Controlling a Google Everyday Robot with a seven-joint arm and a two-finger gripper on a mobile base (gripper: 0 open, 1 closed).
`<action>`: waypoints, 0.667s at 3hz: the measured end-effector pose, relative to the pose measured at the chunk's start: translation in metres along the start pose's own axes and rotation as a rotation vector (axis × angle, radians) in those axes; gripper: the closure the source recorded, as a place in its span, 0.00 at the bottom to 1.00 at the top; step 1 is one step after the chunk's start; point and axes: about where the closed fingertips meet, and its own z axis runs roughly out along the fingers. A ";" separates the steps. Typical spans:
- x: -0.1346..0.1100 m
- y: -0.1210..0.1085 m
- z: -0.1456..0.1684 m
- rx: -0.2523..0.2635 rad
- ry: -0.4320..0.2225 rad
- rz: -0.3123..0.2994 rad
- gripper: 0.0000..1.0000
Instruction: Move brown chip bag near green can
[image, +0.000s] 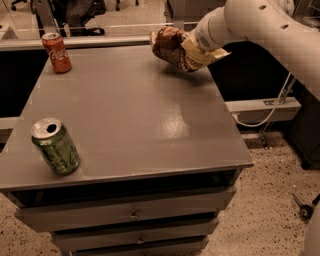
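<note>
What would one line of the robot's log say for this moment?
step: bag grasped | gripper: shut on brown chip bag, far right corner of table | green can: front left, apart

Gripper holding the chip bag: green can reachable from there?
Likely yes. The gripper holds the brown chip bag over the table's far right corner; bare tabletop runs diagonally to the green can at front left, and the red can sits off that line.

The gripper (196, 44), over the desk's (130, 110) far right corner, is shut on the brown chip bag (172, 47). The arm (270, 30) runs off the right edge.
</note>
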 end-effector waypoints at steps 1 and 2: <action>-0.021 0.020 -0.010 -0.019 -0.051 -0.017 1.00; -0.058 0.049 -0.036 -0.058 -0.147 -0.026 1.00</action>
